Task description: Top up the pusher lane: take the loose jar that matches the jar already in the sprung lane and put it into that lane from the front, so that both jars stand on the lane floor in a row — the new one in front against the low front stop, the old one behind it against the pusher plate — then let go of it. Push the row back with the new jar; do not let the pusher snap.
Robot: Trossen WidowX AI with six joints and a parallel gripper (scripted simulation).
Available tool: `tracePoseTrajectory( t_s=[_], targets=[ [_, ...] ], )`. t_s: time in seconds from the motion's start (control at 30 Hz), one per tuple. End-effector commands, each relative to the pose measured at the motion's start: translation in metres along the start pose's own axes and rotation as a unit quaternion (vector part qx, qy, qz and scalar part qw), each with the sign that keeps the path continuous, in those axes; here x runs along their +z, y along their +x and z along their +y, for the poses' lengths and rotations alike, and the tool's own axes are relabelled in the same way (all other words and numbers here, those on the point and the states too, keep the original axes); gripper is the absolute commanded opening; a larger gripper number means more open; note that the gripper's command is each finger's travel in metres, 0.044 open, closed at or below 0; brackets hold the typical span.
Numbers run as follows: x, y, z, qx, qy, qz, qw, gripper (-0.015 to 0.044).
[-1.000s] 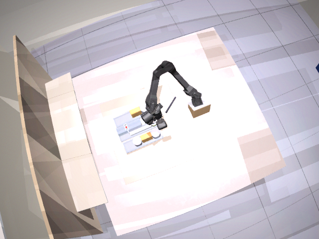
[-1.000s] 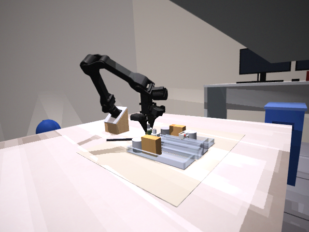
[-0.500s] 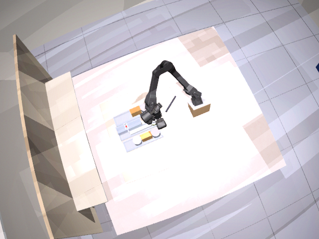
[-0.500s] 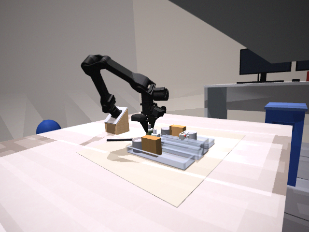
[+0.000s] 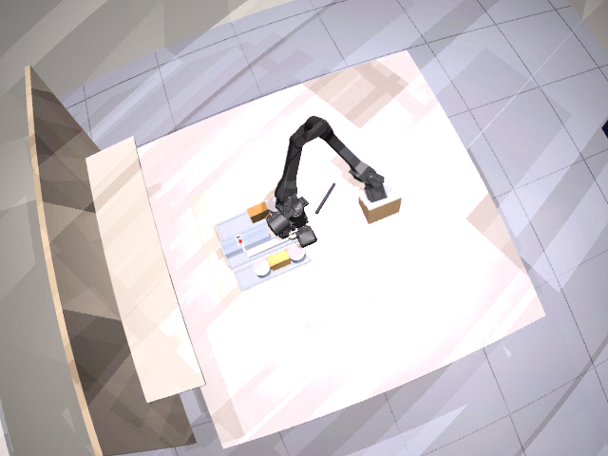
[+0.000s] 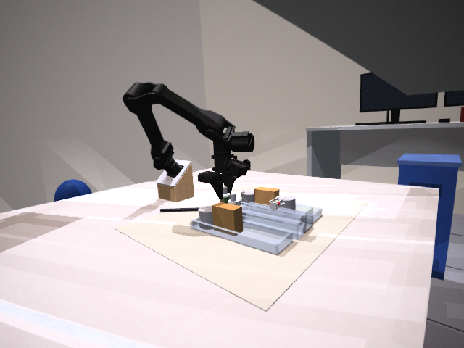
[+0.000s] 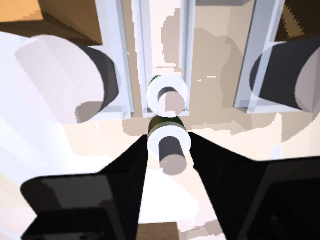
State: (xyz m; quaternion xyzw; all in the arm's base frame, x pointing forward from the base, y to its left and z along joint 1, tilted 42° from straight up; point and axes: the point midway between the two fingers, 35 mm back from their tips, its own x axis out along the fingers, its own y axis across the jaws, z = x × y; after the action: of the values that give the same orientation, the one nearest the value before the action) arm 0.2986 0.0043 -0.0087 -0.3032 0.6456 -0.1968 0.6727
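Note:
My gripper (image 7: 167,137) (image 6: 225,194) is shut on a dark green jar (image 7: 167,131) (image 6: 225,200) with a white lid and grey knob. The held jar is just outside the front end of the narrow sprung lane (image 7: 189,50), in line with it. The matching jar (image 7: 166,84) (image 6: 234,202) is in that lane near its front end, close ahead of the held jar; the front stop lies between their lower parts in the wrist view. Whether the jars touch, and the held jar's base height, I cannot tell. A white strip (image 5: 267,247) runs along the lane behind the lane jar.
Side trays hold wide pale jars (image 7: 65,80) (image 5: 261,267) (image 6: 288,202) and orange-yellow blocks (image 5: 278,259) (image 6: 227,217). A white piece with a red dot (image 5: 239,238) (image 6: 275,204) is near the lanes' rear. A black rod (image 5: 325,198) (image 6: 179,209) lies between lanes and arm base.

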Motion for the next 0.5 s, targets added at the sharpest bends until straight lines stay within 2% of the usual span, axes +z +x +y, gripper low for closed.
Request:
tracePoseTrajectory(
  t_s=[0.0,0.47],
  targets=[
    [0.0069,-0.0013,-0.0008,-0.002,0.004,-0.007,1.0,0.0],
    [0.0121,-0.0013,-0.001,-0.002,0.004,-0.008,1.0,0.0]
  ],
)
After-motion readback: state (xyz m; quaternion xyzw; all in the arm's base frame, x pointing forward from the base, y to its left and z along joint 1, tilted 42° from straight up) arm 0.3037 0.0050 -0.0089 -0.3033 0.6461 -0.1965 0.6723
